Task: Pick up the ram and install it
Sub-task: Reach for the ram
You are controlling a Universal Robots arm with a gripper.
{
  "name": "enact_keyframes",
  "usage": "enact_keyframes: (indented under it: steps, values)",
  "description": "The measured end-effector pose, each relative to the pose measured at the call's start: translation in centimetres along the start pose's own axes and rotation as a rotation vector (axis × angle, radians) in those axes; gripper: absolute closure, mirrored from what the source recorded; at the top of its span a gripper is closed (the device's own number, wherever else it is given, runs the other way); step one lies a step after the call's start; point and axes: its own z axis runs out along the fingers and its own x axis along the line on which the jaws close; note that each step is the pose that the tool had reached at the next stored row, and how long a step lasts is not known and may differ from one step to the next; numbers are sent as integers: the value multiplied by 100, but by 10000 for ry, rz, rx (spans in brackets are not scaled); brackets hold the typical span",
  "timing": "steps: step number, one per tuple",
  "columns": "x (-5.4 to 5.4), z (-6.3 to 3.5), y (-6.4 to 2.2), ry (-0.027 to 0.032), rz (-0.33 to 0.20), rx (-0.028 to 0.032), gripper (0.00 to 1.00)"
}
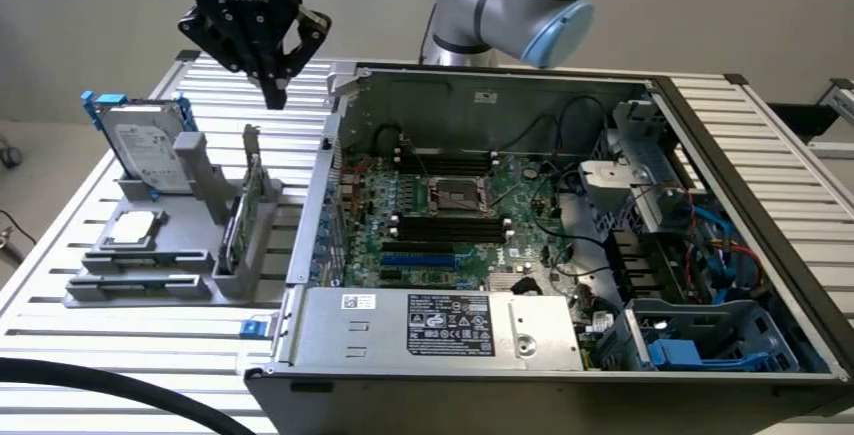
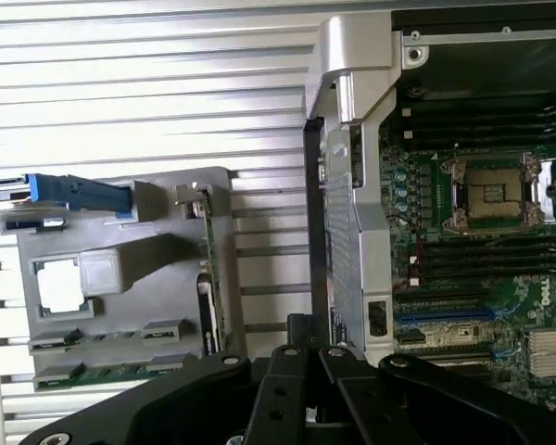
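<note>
Our tool (image 1: 276,98) hangs in the air with its fingers pressed together to a point, pinching nothing. Beneath it lies the slatted bench (image 1: 80,335), and it sits over the strip of bench between the grey holder (image 1: 200,170) and the open computer case (image 1: 507,77), about midway along the holder's length.

The ram (image 2: 102,375) is well apart from the tool. We make it out as a thin green strip standing on edge in a low slot at the holder's near end, untouched.

Closer to the tool, the holder carries a green card (image 1: 240,220) standing upright on its edge, almost straight below the fingertips. On the card's side away from the case, a silver hard drive (image 1: 144,150) stands in a blue frame. A square processor chip (image 1: 134,227) lies flat between the hard drive and the ram's slot.

On the tool's other side, inside the case, the motherboard (image 1: 527,200) lies face up, with long black slots (image 1: 447,227) flanking its central socket.
</note>
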Motion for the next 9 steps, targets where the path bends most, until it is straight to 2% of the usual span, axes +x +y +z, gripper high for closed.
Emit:
enact_keyframes:
  steps: [9]
  values:
    - [409, 68, -52, 4, -1, 5, 89]
